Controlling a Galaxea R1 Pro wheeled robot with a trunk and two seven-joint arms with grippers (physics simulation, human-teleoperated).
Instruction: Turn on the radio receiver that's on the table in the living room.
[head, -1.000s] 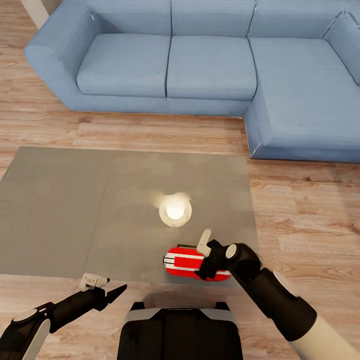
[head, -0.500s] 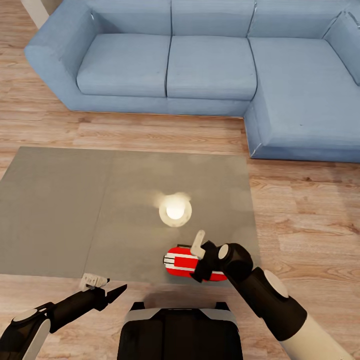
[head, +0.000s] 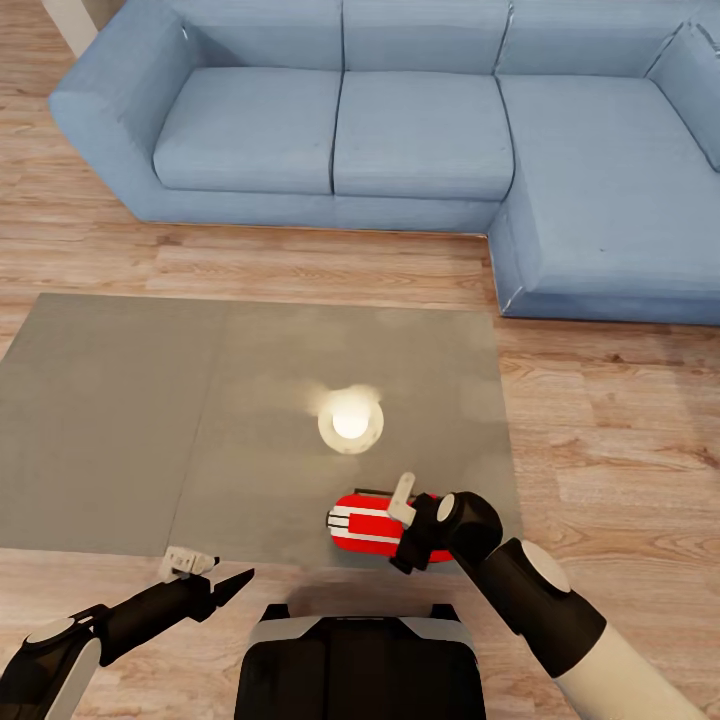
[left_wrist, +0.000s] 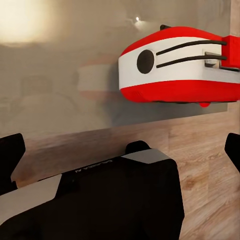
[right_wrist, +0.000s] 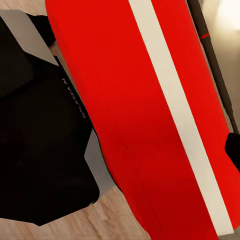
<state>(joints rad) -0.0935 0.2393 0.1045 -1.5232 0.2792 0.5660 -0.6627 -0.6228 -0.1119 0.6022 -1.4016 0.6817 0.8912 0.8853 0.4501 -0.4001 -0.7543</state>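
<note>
Grey table (head: 120, 420) holds the radio receiver (head: 365, 525) under the right claw (head: 408, 530).

We see our right arm reaching forward and inward, wrist bent down, right gripper (head: 405, 525) low with one white finger raised; its opening is unclear. Our left arm lies low, left gripper (head: 212, 578) pointing forward, fingers spread apart.

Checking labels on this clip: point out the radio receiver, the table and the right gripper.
radio receiver (head: 362, 528): head view, red striped body.
table (head: 130, 420): head view, bare grey top.
right gripper (head: 408, 528): head view, over the radio.
</note>
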